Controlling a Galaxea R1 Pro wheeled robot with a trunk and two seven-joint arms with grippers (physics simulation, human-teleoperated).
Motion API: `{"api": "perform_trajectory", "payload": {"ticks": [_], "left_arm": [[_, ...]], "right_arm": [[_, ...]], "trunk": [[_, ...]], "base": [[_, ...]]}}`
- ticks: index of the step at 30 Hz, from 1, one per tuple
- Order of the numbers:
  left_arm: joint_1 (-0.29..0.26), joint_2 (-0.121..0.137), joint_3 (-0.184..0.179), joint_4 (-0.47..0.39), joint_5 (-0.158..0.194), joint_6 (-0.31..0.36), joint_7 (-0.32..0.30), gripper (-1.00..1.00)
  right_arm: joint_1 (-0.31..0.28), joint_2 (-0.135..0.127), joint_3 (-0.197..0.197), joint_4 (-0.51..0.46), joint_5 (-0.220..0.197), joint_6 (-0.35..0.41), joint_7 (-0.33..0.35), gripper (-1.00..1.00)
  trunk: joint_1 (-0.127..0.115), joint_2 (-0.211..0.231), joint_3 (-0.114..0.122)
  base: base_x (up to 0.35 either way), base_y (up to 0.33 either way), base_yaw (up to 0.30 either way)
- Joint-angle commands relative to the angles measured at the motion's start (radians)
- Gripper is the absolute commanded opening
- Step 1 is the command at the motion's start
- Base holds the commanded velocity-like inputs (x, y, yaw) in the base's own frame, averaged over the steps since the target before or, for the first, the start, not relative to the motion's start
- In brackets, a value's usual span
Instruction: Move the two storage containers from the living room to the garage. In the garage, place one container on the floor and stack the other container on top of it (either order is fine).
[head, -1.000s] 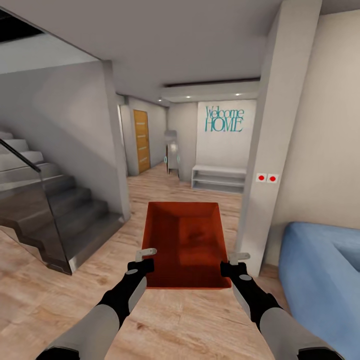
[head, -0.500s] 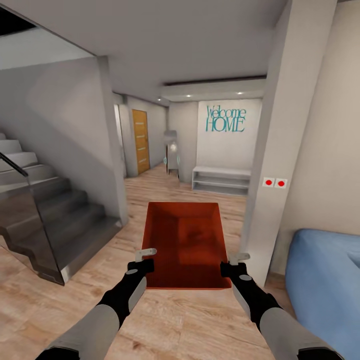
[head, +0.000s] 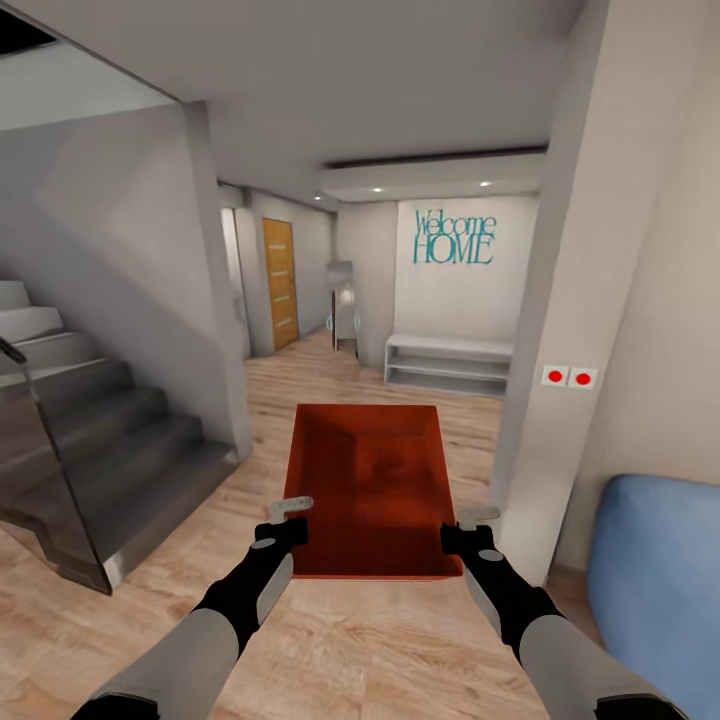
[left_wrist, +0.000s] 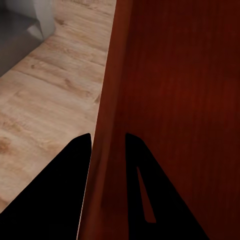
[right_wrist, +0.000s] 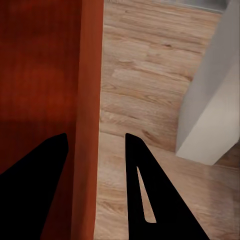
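Orange-red storage container (head: 372, 490), nothing inside, left claw (head: 291, 513), right claw (head: 468, 524) clamping its walls

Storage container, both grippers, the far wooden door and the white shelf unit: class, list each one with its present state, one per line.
storage container: empty, lidless, carried above the wood floor between the two grippers
left gripper: shut on the container's left wall
right gripper: shut on the container's right wall
wooden door: closed
white shelf unit: shelves look bare
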Motion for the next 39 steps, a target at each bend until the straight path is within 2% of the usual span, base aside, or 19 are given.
{"api": "perform_trajectory", "payload": {"ticks": [1, 27, 39], "left_arm": [[0.001, 0.038, 0.001, 0.0, 0.014, 0.006, 0.013, -1.0], [0.001, 0.038, 0.002, 0.001, 0.015, 0.006, 0.007, -1.0], [0.001, 0.038, 0.002, 0.0, 0.015, 0.006, 0.006, -1.0]], "right_arm": [[-0.001, -0.001, -0.057, -0.019, -0.003, -0.04, -0.006, -1.0], [-0.001, 0.0, -0.057, -0.019, -0.003, -0.043, -0.006, -1.0], [-0.001, 0.0, -0.057, -0.019, -0.003, -0.043, -0.006, -1.0]], "trunk": [[0.001, -0.001, 0.0], [0.001, -0.001, 0.0], [0.001, -0.001, 0.0]], "base": [[0.323, 0.0, 0.0], [0.323, 0.0, 0.0], [0.323, 0.085, 0.0]]}}
